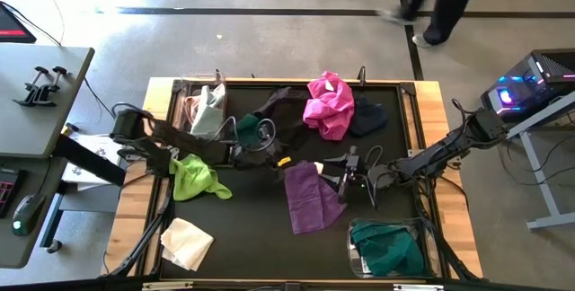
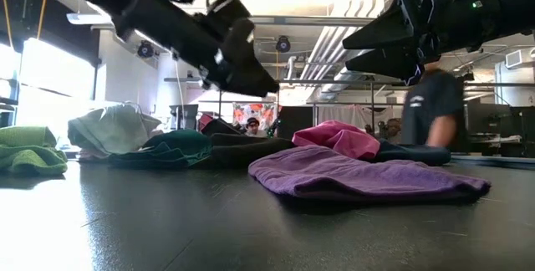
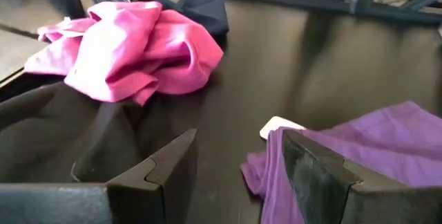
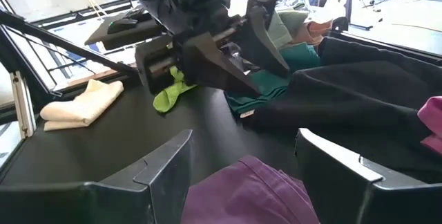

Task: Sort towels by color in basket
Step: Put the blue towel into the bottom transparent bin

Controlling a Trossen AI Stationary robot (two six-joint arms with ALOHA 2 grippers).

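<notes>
I have bare dark counter (image 1: 260, 237) open along the near edge between the cream towel (image 1: 186, 242) and the clear bin (image 1: 429, 237) holding the teal towel (image 1: 388, 246), while the far half is crowded with the magenta towel (image 1: 329, 104) and the black towel (image 1: 280, 104). My left tool (image 1: 280, 160) and right tool (image 1: 346, 176) both hang with fingers apart over mid-counter, facing each other. The purple towel (image 1: 310, 197) lies flat between them, the lime towel (image 1: 198, 179) well left.
</notes>
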